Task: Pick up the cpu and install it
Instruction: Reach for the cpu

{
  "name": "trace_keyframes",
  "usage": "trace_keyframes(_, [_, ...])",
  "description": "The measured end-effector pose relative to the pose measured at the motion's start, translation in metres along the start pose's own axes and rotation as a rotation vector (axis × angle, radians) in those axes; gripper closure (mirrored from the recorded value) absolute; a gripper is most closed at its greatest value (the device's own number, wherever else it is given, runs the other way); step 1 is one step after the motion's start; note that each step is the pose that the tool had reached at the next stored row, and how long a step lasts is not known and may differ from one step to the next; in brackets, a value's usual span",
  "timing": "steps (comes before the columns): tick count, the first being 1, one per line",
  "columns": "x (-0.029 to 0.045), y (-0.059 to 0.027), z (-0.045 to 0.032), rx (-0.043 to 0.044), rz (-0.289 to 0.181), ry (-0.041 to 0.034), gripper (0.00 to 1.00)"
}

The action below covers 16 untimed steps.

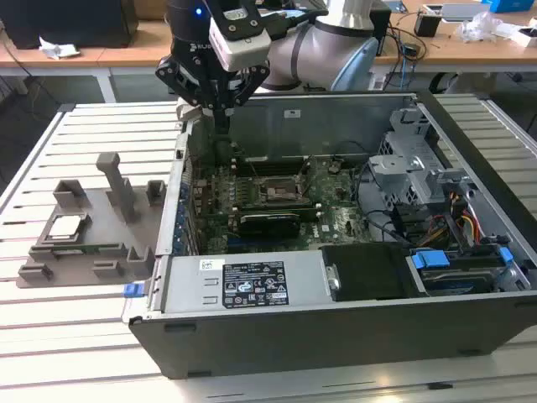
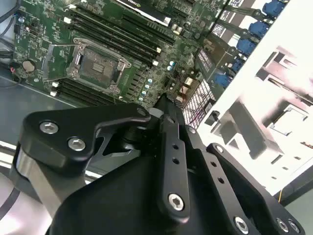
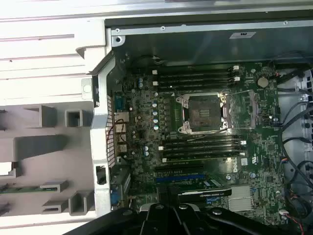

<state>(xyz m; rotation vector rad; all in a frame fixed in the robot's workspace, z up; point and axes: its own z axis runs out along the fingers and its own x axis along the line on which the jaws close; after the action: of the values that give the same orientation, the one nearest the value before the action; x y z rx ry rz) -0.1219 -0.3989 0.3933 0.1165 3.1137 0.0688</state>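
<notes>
The cpu (image 1: pixel 65 225), a small silvery square chip, lies flat in a recess of the grey plastic tray (image 1: pixel 92 252) on the slatted table, at the exterior view's left. My gripper (image 1: pixel 221 124) hangs over the far left corner of the open computer case (image 1: pixel 336 319), well away from the cpu. Its black fingers (image 2: pixel 165 122) meet at the tips with nothing between them, so it is shut and empty. The motherboard socket (image 3: pixel 204 113) sits open with its metal frame around it, also seen as the socket (image 1: pixel 277 191) in the middle of the board.
Memory slots (image 3: pixel 195 78) flank the socket. A drive cage (image 1: pixel 411 168) and cable bundles (image 1: pixel 461 222) fill the case's right side, and a silver-grey power supply (image 1: pixel 369 273) sits at the front. Upright blocks (image 1: pixel 113 180) rise from the tray. Desks stand behind.
</notes>
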Motion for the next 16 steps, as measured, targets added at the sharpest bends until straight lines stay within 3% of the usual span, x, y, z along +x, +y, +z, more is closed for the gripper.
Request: trace_keyframes(16, [0.0135, -0.001, -0.0003, 0.0002, 0.0, 0.0, 0.89])
